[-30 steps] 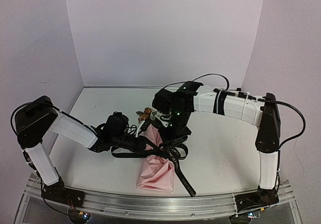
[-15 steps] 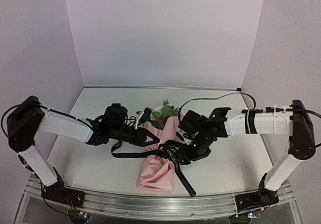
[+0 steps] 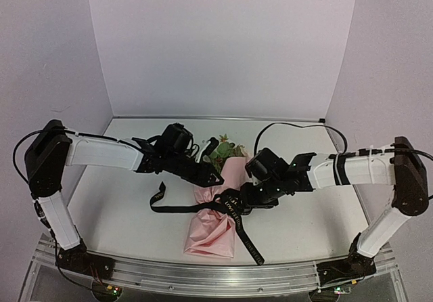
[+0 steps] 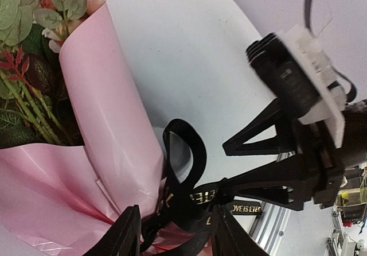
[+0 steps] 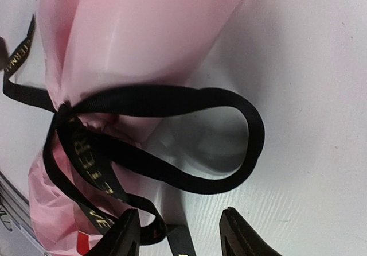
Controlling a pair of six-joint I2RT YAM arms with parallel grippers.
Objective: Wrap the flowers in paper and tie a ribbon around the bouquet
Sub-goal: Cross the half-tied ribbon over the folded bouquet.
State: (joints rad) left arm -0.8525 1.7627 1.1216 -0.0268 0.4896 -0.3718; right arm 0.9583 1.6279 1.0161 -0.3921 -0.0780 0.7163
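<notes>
Since 1 s ago: right gripper (image 3: 245,199) swung off bouquet (image 3: 215,214) to its right flank. Left gripper (image 3: 211,178) shifted up to wrap's shoulder, jaws parted. Right jaws likewise apart, ribbon (image 3: 177,208) strand lying in gap, unpinched. Ribbon seen cinched at waist; tie judged made, task nearly done. Bouquet laid mid-table (image 3: 304,210) btwn grippers. Long axis near-to-far: roses (image 3: 223,154) pointed to far side, paper (image 3: 211,238) tail to near edge.
</notes>
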